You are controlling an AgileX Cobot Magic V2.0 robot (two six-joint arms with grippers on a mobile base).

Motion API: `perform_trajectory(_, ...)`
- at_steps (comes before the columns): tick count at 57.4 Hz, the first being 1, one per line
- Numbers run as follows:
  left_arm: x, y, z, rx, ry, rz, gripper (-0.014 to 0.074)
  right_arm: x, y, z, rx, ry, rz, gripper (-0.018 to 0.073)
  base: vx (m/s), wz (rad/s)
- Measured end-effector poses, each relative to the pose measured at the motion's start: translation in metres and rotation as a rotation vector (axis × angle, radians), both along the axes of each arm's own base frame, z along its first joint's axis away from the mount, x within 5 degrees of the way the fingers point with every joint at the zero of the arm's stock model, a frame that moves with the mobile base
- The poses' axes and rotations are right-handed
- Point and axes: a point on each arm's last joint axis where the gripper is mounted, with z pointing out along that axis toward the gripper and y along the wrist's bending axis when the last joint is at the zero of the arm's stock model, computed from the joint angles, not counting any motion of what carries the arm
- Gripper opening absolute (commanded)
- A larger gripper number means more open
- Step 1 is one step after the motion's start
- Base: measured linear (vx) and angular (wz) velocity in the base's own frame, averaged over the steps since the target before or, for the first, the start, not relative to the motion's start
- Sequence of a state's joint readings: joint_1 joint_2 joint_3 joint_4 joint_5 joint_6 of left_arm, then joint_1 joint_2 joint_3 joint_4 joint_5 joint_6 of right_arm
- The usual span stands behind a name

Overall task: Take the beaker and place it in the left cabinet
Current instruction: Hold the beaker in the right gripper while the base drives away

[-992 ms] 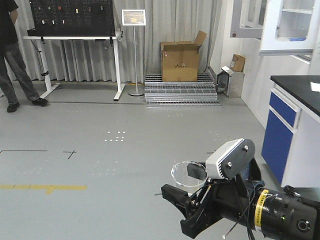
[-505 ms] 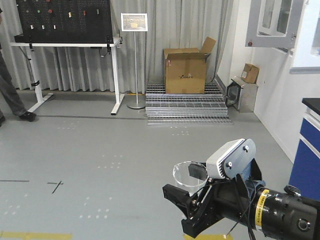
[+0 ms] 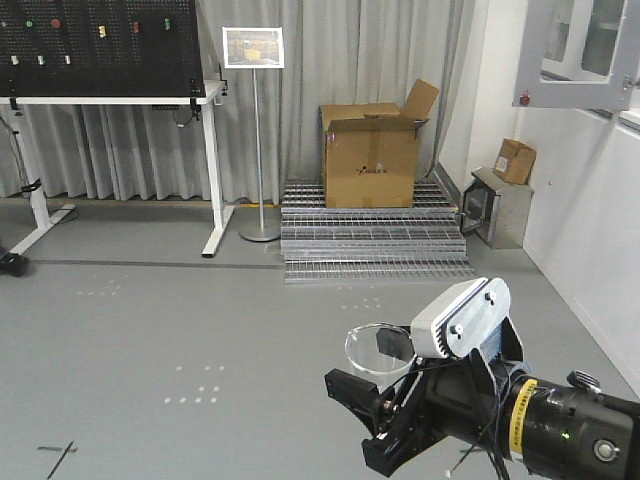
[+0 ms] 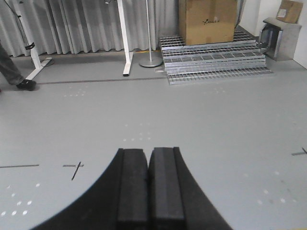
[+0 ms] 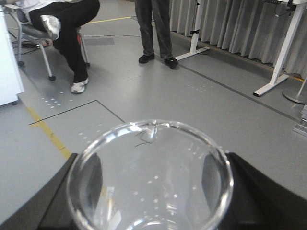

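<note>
Cardboard box [image 3: 372, 158]: small dark print on front face, likely "AGILEX", too small to confirm. Framed sign on stand [image 3: 252, 47]: yellowish picture, lettering illegible. Yellow band [image 3: 516, 425] on right arm: black marks, unreadable.

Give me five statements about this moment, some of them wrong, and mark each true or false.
1. The right gripper holds the beaker above the floor. True.
2. The left gripper is wide open. False: its fingers are pressed together with nothing between them.
3. The beaker is full of liquid. False: it looks empty, and the floor shows through the glass.
4. A cardboard box with open flaps sits on metal grating steps. True.
5. Both people in the right wrist view are standing. False: there is a seated person on a chair and a standing person.
</note>
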State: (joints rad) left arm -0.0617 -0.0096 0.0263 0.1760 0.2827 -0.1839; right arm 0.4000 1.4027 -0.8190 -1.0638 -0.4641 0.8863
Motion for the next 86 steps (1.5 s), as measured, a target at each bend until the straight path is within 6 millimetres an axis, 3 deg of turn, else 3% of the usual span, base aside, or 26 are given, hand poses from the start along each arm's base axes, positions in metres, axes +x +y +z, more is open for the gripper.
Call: perform_trajectory(86, 0.0, 0.0, 0.0001, 0.0, -0.001, 0.0, 0.0004, 0.0005, -0.0007, -0.0006, -0.007, 0.003, -0.009, 0.0226, 0.68, 0.0)
